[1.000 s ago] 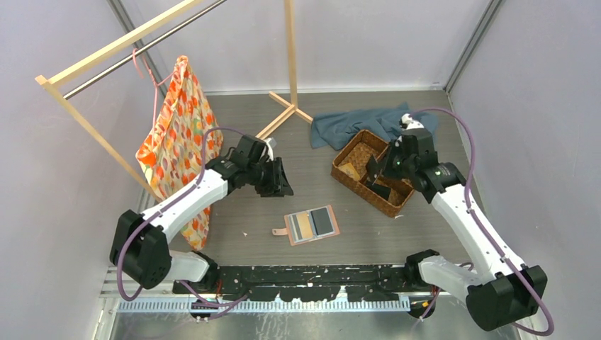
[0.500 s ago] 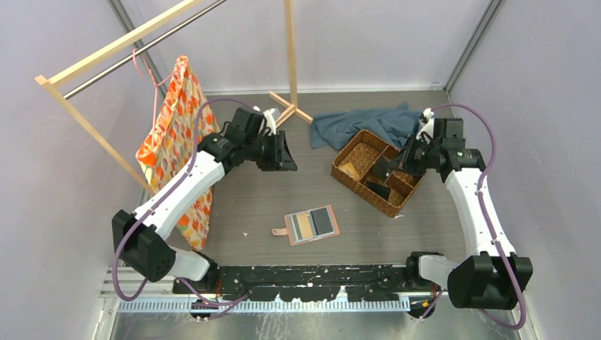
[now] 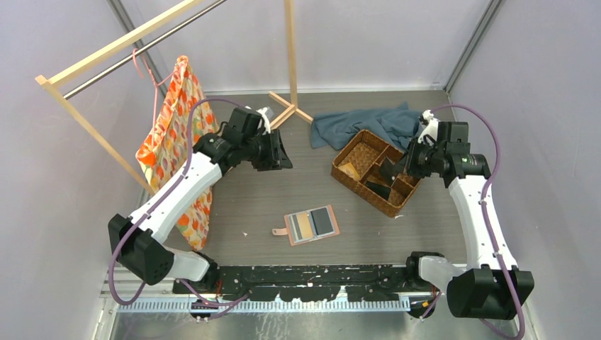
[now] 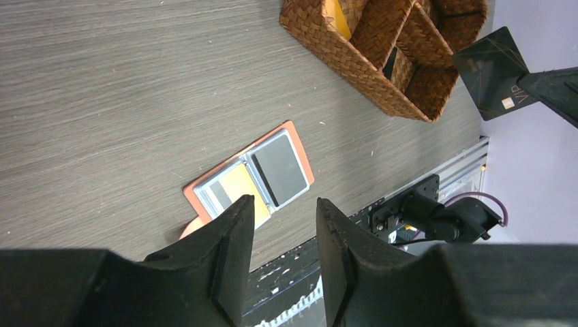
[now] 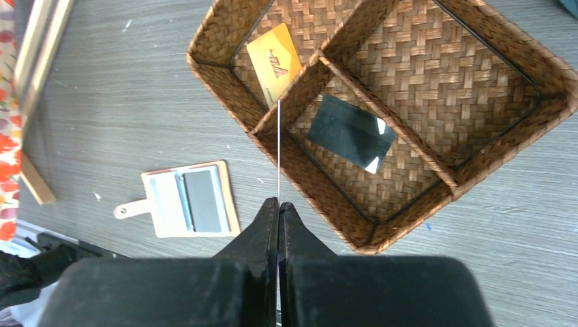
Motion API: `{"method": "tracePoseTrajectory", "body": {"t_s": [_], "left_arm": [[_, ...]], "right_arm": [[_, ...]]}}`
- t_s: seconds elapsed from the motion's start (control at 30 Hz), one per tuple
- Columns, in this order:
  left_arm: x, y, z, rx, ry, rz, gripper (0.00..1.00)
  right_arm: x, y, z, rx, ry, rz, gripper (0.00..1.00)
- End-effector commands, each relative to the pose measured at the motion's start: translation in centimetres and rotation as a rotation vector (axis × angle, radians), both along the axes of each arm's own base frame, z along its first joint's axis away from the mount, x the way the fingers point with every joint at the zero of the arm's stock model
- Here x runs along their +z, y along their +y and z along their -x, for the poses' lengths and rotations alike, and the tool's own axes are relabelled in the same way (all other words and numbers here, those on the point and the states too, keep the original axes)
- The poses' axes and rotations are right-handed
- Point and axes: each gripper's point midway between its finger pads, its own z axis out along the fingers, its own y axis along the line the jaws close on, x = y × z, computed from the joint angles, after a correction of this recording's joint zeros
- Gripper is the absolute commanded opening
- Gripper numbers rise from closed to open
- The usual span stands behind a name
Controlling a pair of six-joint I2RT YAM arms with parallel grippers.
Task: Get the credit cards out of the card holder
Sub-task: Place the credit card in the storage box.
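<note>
The salmon-pink card holder lies open on the table near the front, also in the left wrist view and right wrist view. A tan-gold card and a dark grey card sit in its slots. My right gripper is shut on a black card, held above the brown woven basket; it is a thin edge-on line in my right wrist view. A gold card and a black card lie in separate basket compartments. My left gripper hangs open and empty, high over the table.
A blue cloth lies behind the basket. A wooden clothes rack stands at the back, with an orange patterned bag hanging at the left. The metal rail with the arm bases runs along the near edge.
My right gripper has moved slightly right over the basket with the black card. My left gripper has drawn back, away from the card holder, still open.
</note>
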Motion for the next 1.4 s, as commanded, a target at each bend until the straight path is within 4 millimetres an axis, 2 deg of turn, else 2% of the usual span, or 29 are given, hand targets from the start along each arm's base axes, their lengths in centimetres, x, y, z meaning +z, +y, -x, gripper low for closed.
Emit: {"method": "tracePoseTrajectory", "body": {"t_s": [0.0, 0.23, 0.4, 0.73, 0.93, 0.97, 1.03, 1.1, 1.17, 1.37], "left_arm": [[1.6, -0.3, -1.1, 0.045, -0.07, 0.057, 0.41], [0.6, -1.1, -2.4, 0.041, -0.043, 0.044, 0.41], [0.7, -1.6, -2.9, 0.03, -0.037, 0.049, 0.41], [0.2, -1.2, -2.9, 0.034, -0.053, 0.025, 0.41], [-0.1, -1.2, -2.6, 0.006, -0.029, 0.008, 0.42], [-0.2, -1.2, -2.6, 0.005, -0.028, 0.006, 0.42], [-0.3, -1.2, -2.6, 0.006, -0.031, 0.003, 0.45], [-0.2, -1.2, -2.6, 0.003, -0.037, 0.002, 0.48], [-0.3, -1.1, -2.6, 0.0, -0.033, -0.005, 0.5], [0.3, -1.2, -2.0, -0.013, -0.028, 0.011, 0.52]], "right_arm": [[-1.3, -0.9, 0.0, 0.047, 0.002, 0.074, 0.01], [-3.8, -1.5, 0.5, 0.049, 0.09, 0.1, 0.01], [-4.6, -1.4, 0.8, 0.049, 0.127, 0.086, 0.01], [-6.5, -0.1, -2.2, 0.061, 0.196, -0.025, 0.01], [-7.7, 0.2, -1.8, 0.055, 0.271, -0.051, 0.01], [-8.2, -0.1, -1.7, 0.04, 0.298, -0.044, 0.04], [-8.9, -1.0, -1.4, 0.009, 0.348, 0.002, 0.29], [-8.9, -2.1, -1.4, -0.03, 0.344, 0.061, 0.39], [-8.3, -3.0, -1.5, -0.068, 0.316, 0.108, 0.46], [-6.8, -5.3, -1.1, -0.167, 0.28, 0.218, 0.52]]}}
